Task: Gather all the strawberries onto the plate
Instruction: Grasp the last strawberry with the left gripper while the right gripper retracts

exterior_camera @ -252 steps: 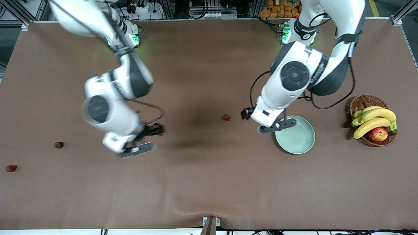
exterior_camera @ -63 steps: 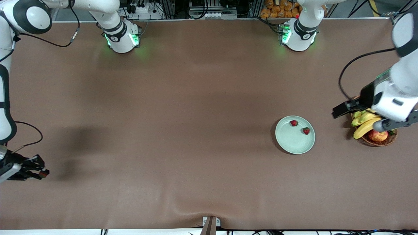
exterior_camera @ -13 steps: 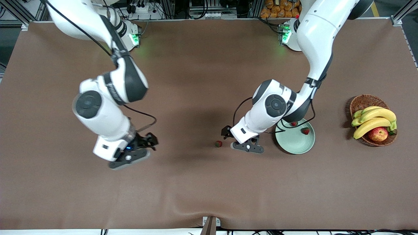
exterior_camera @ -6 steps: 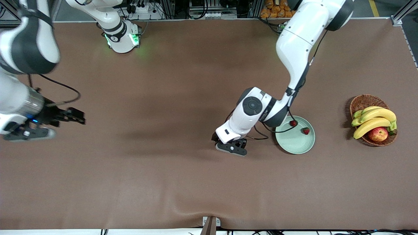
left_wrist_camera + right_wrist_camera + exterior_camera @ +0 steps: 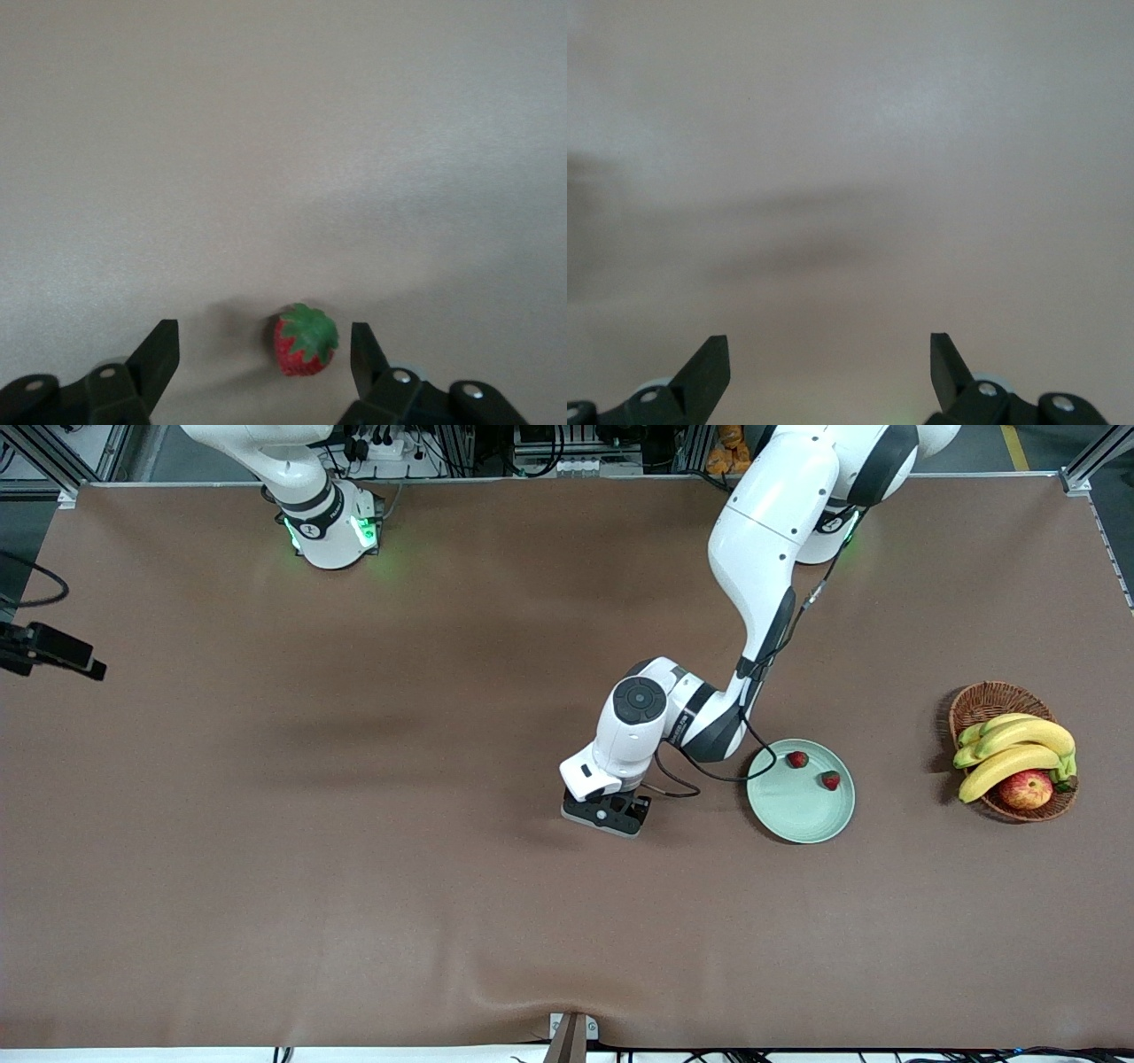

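Two strawberries (image 5: 797,759) (image 5: 830,780) lie in the pale mint-green plate (image 5: 788,810). The third strawberry (image 5: 306,341) lies on the brown table beside the plate, toward the right arm's end; in the front view the left hand hides it. My left gripper (image 5: 264,336) is open and low, one finger on each side of this berry without touching it; in the front view it (image 5: 605,815) stands beside the plate. My right gripper (image 5: 828,341) is open and empty over bare table; only a black part of its hand (image 5: 62,657) shows at the front view's edge.
A brown wicker basket (image 5: 979,701) with bananas (image 5: 1019,746) and a red-yellow apple (image 5: 1025,788) stands at the left arm's end of the table, beside the plate. The left arm's cable (image 5: 709,775) hangs over the plate's rim.
My left gripper has moved away from the plate and come down round the strawberry on the table. The right arm has swung off to its own end of the table.
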You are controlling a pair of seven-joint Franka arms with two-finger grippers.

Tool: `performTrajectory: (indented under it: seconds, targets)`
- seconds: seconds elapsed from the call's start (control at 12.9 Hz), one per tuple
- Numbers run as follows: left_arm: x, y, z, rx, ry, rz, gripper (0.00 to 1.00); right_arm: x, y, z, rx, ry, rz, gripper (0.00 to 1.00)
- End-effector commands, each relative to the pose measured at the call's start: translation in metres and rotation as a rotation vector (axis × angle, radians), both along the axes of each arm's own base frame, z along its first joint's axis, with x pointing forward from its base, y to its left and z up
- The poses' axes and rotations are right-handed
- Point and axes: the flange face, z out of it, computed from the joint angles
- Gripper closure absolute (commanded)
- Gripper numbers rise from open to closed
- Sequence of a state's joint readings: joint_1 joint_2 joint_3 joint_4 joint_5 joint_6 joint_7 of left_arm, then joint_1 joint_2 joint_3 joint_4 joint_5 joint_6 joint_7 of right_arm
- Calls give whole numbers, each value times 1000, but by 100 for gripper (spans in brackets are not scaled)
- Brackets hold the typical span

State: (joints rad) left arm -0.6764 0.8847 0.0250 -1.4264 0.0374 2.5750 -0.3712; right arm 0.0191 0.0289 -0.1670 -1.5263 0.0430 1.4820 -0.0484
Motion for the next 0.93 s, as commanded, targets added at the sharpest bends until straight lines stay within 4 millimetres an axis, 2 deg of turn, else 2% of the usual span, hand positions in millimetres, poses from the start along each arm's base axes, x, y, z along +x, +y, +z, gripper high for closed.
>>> performTrajectory:
  seconds: [0.0,0.15,0.62,0.85]
  targets:
    - [4,-6,-4,1,-27,-4,15,-21,-1,10,6,4,-19,0]
    - [4,-7,-3,-3,-27,-2,15,-25,-8,11,7,18,-41,0]
    - [2,-11,-13,-6,-27,0,17,-22,18,15,-34,30,-26,0]
    - [0,-12,-17,-11,-21,23,17,-25,25,14,-35,64,-81,0]
